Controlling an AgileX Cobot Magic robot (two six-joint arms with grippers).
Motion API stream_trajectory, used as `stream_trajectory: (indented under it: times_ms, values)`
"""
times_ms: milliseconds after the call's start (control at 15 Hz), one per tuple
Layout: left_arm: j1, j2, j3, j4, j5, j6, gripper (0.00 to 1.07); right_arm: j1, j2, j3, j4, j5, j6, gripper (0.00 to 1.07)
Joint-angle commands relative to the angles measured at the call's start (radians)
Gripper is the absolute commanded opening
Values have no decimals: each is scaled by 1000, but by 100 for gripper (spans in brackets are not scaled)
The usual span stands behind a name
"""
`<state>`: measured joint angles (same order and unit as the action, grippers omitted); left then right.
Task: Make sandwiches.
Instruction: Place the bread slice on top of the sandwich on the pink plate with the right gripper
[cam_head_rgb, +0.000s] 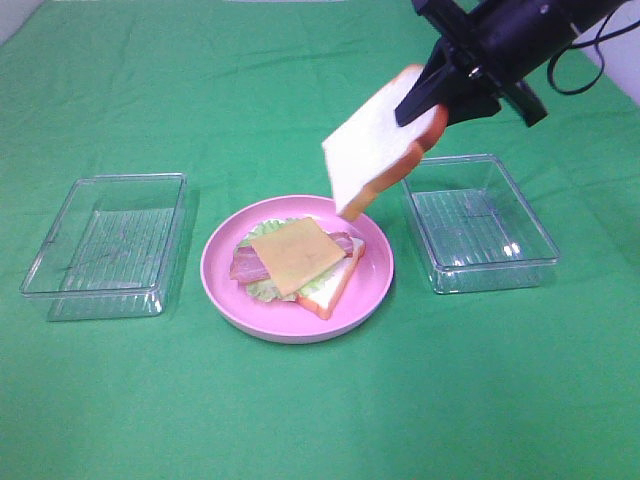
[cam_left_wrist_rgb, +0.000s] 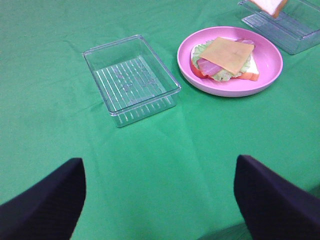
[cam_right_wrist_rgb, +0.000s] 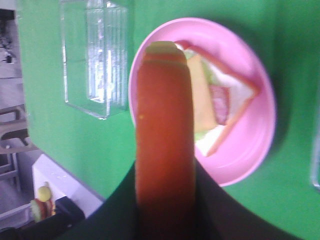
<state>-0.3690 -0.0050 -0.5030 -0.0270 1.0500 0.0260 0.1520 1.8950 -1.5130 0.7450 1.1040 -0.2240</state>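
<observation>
A green cloth covers the desk (cam_head_rgb: 320, 420), and we take the pink plate (cam_head_rgb: 225, 285) at its middle as our landmark. On the plate lies the open stack: bottom bread, lettuce, bacon, with the cheese slice (cam_head_rgb: 296, 255) on top. Our right gripper (cam_head_rgb: 432, 92) has its jaws closed on the top bread slice (cam_head_rgb: 375, 140), hanging tilted above the plate's far right rim. Our left gripper (cam_left_wrist_rgb: 160, 200) waits with jaws wide, well short of the plate. To finish well, we judge we should level the slice, square it over the cheese, and lower before letting go.
</observation>
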Motion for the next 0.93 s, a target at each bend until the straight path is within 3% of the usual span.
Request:
stream_trajectory:
  times_ms: [67, 200, 467, 933]
  values:
    - [-1, -22, 3, 1, -11, -6, 78, 67, -4, 128, 171, -114, -96, 0]
    - [-1, -22, 3, 1, -11, -6, 78, 151, 12, 215, 218, -260, -103, 0]
    - [-1, -22, 3, 1, -11, -6, 78, 288, 108, 245, 341, -404, -107, 0]
    - [-1, -22, 3, 1, -11, -6, 78, 287, 138, 245, 326, -504, -99, 0]
